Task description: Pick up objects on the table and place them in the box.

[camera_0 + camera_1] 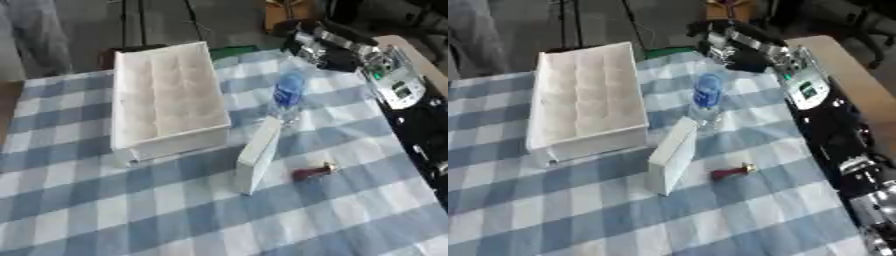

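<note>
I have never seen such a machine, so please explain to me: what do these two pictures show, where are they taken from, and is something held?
Both pictures come from one moment, taken by the two eyes of a camera in a humanoid robot's head, looking down at its table. The checked cloth carries a white box, a clear bottle with a blue label, a flat white carton standing on its edge and a small dark red thing with a gold tip. The black and silver right arm reaches in from the upper right, above the bottle. Its hand is not clear, and nothing is visibly held. The left hand does not show.
</note>
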`<action>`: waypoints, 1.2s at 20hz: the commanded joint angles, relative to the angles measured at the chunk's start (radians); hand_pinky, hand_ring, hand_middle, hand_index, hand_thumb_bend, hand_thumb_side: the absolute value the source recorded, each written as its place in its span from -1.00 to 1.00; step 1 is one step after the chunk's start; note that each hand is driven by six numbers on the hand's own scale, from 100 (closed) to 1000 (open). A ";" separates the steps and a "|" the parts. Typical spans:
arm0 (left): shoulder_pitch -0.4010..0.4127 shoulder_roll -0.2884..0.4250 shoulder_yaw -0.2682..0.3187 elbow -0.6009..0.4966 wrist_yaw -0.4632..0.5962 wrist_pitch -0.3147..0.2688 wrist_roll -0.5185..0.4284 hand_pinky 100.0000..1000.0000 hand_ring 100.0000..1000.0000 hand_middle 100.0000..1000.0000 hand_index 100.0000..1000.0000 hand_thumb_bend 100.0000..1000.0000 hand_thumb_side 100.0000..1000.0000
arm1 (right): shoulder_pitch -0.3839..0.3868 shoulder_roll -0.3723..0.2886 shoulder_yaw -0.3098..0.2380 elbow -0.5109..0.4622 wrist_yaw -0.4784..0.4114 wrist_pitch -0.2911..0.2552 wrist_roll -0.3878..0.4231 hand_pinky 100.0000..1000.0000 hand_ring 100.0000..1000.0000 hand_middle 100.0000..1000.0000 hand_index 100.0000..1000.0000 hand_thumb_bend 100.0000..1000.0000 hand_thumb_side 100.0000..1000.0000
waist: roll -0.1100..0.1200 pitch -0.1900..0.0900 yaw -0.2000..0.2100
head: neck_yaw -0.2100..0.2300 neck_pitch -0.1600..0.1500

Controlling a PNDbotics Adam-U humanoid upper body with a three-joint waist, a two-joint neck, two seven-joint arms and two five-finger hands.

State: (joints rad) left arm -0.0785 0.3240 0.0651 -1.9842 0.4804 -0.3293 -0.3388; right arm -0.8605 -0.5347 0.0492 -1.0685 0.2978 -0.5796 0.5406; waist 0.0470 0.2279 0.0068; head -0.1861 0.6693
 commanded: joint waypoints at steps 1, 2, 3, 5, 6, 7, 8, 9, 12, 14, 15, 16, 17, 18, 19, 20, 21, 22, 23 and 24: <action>-0.003 0.013 0.003 -0.016 0.004 -0.001 -0.003 -0.05 0.38 0.50 0.73 0.36 0.25 | 0.002 -0.014 -0.002 -0.007 -0.019 0.001 0.019 0.60 0.41 0.70 0.96 -1.00 0.81 | 0.001 -0.014 -0.002 | 0.001 0.001; -0.003 0.013 0.003 -0.016 0.004 -0.001 -0.003 -0.05 0.38 0.50 0.73 0.36 0.25 | 0.002 -0.015 -0.003 -0.010 -0.024 0.005 0.020 0.60 0.41 0.70 0.96 -1.00 0.81 | 0.001 -0.014 -0.002 | 0.001 0.001; -0.003 0.013 0.003 -0.016 0.004 -0.002 -0.003 -0.05 0.38 0.50 0.73 0.35 0.25 | 0.002 -0.016 -0.003 -0.014 -0.029 0.008 0.020 0.60 0.41 0.70 0.96 -1.00 0.80 | 0.001 -0.014 -0.002 | 0.001 0.001; -0.003 0.014 0.003 -0.016 0.005 -0.002 -0.004 -0.05 0.38 0.50 0.73 0.36 0.25 | 0.001 -0.017 -0.005 -0.019 -0.036 0.015 0.020 0.60 0.40 0.70 0.96 -1.00 0.80 | 0.002 -0.014 -0.003 | 0.000 0.002; -0.003 0.014 0.003 -0.016 0.005 -0.002 -0.004 -0.05 0.38 0.50 0.73 0.36 0.25 | 0.000 -0.018 -0.006 -0.020 -0.039 0.018 0.021 0.60 0.40 0.70 0.96 -1.00 0.80 | 0.002 -0.014 -0.003 | 0.000 0.002; -0.003 0.014 0.003 -0.016 0.005 -0.002 -0.004 -0.05 0.38 0.50 0.73 0.36 0.25 | 0.000 -0.018 -0.007 -0.021 -0.042 0.021 0.021 0.59 0.40 0.70 0.96 -1.00 0.80 | 0.002 -0.014 -0.003 | 0.000 0.002; -0.003 0.013 0.003 -0.016 0.006 -0.002 -0.004 -0.05 0.38 0.50 0.73 0.36 0.25 | 0.000 -0.019 -0.008 -0.022 -0.044 0.024 0.021 0.59 0.40 0.70 0.96 -1.00 0.80 | 0.002 -0.014 -0.003 | -0.001 0.002; -0.003 0.014 0.003 -0.016 0.006 -0.002 -0.004 -0.05 0.38 0.50 0.73 0.36 0.25 | -0.001 -0.019 -0.009 -0.023 -0.047 0.027 0.021 0.59 0.40 0.70 0.96 -1.00 0.80 | 0.002 -0.014 -0.003 | -0.001 0.002; -0.003 0.014 0.003 -0.016 0.006 -0.002 -0.004 -0.05 0.38 0.50 0.73 0.36 0.25 | -0.002 -0.021 -0.011 -0.027 -0.058 0.034 0.023 0.59 0.40 0.70 0.96 -1.00 0.80 | 0.002 -0.015 -0.003 | -0.001 0.002; -0.004 0.014 0.002 -0.016 0.006 -0.001 -0.005 -0.05 0.38 0.50 0.73 0.36 0.25 | -0.004 -0.023 -0.013 -0.032 -0.068 0.039 0.024 0.59 0.40 0.70 0.96 -1.00 0.79 | 0.001 -0.015 -0.003 | -0.002 0.003; -0.004 0.014 0.002 -0.016 0.006 -0.001 -0.005 -0.05 0.38 0.50 0.73 0.36 0.25 | -0.005 -0.024 -0.014 -0.035 -0.074 0.042 0.025 0.59 0.39 0.70 0.96 -1.00 0.79 | 0.000 -0.015 -0.003 | -0.002 0.002; -0.004 0.014 0.002 -0.016 0.007 -0.001 -0.006 -0.05 0.38 0.50 0.73 0.36 0.25 | -0.007 -0.024 -0.015 -0.037 -0.080 0.046 0.025 0.59 0.39 0.70 0.96 -1.00 0.79 | 0.000 -0.015 -0.003 | -0.001 0.002; -0.004 0.015 0.002 -0.016 0.007 -0.001 -0.006 -0.05 0.38 0.50 0.73 0.36 0.25 | -0.008 -0.025 -0.016 -0.040 -0.086 0.051 0.027 0.59 0.39 0.70 0.96 -1.00 0.79 | 0.000 -0.015 -0.003 | -0.001 0.001; -0.003 0.015 0.002 -0.016 0.007 -0.001 -0.006 -0.05 0.38 0.50 0.73 0.36 0.25 | -0.010 -0.025 -0.017 -0.043 -0.092 0.055 0.028 0.59 0.39 0.70 0.96 -1.00 0.79 | 0.000 -0.015 -0.003 | -0.001 0.001; -0.003 0.014 0.003 -0.016 0.007 -0.001 -0.006 -0.05 0.38 0.50 0.73 0.36 0.25 | -0.011 -0.026 -0.017 -0.045 -0.097 0.059 0.030 0.58 0.39 0.70 0.96 -1.00 0.78 | 0.000 -0.015 -0.003 | -0.001 0.001; -0.003 0.015 0.003 -0.016 0.007 -0.001 -0.007 -0.05 0.38 0.50 0.73 0.36 0.25 | -0.013 -0.026 -0.018 -0.047 -0.102 0.063 0.031 0.58 0.39 0.70 0.96 -1.00 0.78 | 0.000 -0.015 -0.003 | -0.001 0.000; -0.003 0.015 0.003 -0.016 0.008 -0.001 -0.007 -0.05 0.38 0.50 0.73 0.36 0.25 | -0.015 -0.026 -0.019 -0.049 -0.106 0.067 0.032 0.58 0.38 0.70 0.96 -1.00 0.78 | 0.000 -0.015 -0.003 | -0.001 0.000; -0.003 0.015 0.003 -0.016 0.008 -0.001 -0.007 -0.05 0.38 0.50 0.73 0.36 0.25 | -0.017 -0.026 -0.019 -0.050 -0.110 0.070 0.034 0.58 0.38 0.70 0.96 -1.00 0.78 | 0.000 -0.015 -0.003 | -0.001 0.000; -0.003 0.015 0.003 -0.016 0.008 -0.001 -0.007 -0.05 0.38 0.50 0.73 0.36 0.26 | -0.019 -0.026 -0.020 -0.052 -0.114 0.074 0.035 0.58 0.38 0.70 0.96 -1.00 0.76 | 0.001 -0.015 -0.003 | -0.001 0.000; -0.003 0.014 0.002 -0.016 0.008 -0.001 -0.008 -0.05 0.38 0.50 0.73 0.36 0.26 | -0.023 -0.027 -0.021 -0.054 -0.120 0.077 0.035 0.58 0.38 0.70 0.96 -1.00 0.76 | 0.000 -0.015 -0.003 | -0.001 0.000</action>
State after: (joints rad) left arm -0.0785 0.3240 0.0650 -1.9842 0.4841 -0.3294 -0.3431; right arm -0.8585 -0.5349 0.0403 -1.0967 0.1921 -0.5074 0.5750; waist 0.0481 0.2279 0.0051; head -0.1862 0.6693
